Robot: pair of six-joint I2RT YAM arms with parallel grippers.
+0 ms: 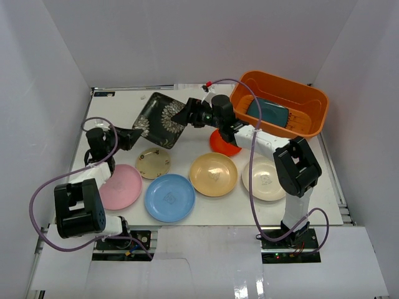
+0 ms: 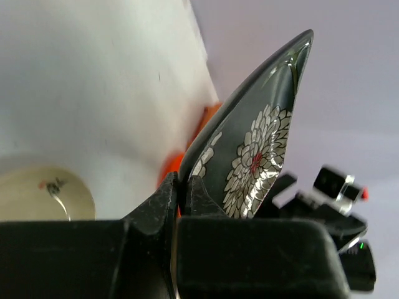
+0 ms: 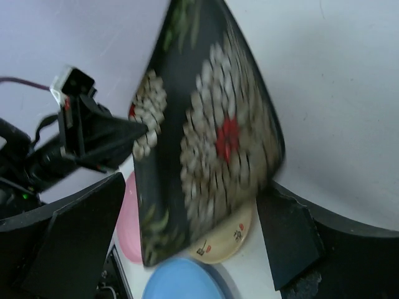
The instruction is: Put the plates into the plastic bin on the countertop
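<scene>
Black floral plate (image 1: 159,118): held above desk (image 1: 218,210), tilted, well apart from plastic bin (image 1: 282,78). Looks rigid, glossy, likely slippery and chippable, so grip rim, not glazed face. Left end effector (image 1: 133,136) pinched tight on one rim. Right end effector (image 1: 186,114) spread wide, straddling opposite edge, not clamped.

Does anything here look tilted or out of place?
Yes: the black floral plate hangs tilted above the countertop, one edge pinched in the left gripper, with the open right gripper at its opposite corner.
</scene>
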